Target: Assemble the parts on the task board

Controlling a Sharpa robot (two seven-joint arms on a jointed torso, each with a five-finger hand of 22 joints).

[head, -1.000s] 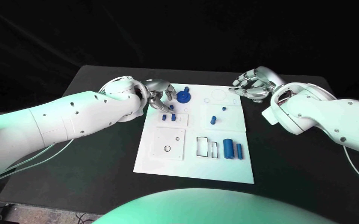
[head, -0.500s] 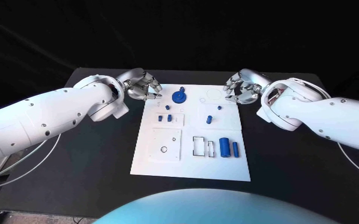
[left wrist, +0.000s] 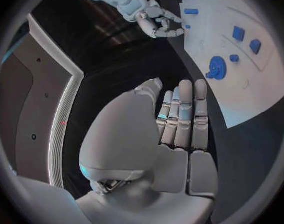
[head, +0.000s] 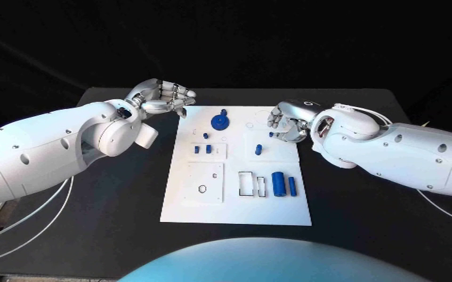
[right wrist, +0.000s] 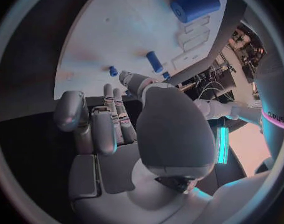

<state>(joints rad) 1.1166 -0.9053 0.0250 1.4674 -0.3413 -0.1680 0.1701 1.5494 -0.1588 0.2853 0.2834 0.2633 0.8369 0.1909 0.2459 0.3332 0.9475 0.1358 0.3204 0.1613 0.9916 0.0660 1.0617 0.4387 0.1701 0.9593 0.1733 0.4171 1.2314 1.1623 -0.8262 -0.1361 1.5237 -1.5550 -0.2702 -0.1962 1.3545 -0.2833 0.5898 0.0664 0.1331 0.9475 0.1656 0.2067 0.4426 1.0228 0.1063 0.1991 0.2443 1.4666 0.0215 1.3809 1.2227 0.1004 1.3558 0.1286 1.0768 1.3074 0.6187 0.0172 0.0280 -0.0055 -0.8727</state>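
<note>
Head view: left hand [head: 162, 97] & right hand [head: 285, 120] both empty, fingers loosely apart, above task board [head: 238, 210] edges.

Both arms reach inward, left hand [head: 162, 98] and right hand [head: 285, 120] empty, fingers loosely apart.

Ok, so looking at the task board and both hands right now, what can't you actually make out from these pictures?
- Right hand, head view: the back of the hand covers the palm, so whether the fingertips touch the task board is unclear.
- Left hand, head view: seen from behind, over the table beside the board's far corner.
- Small blue parts, head view: too small to tell their shapes.
- Large blue cylinder, right wrist view: the circle's rim cuts off the area around it.
</note>
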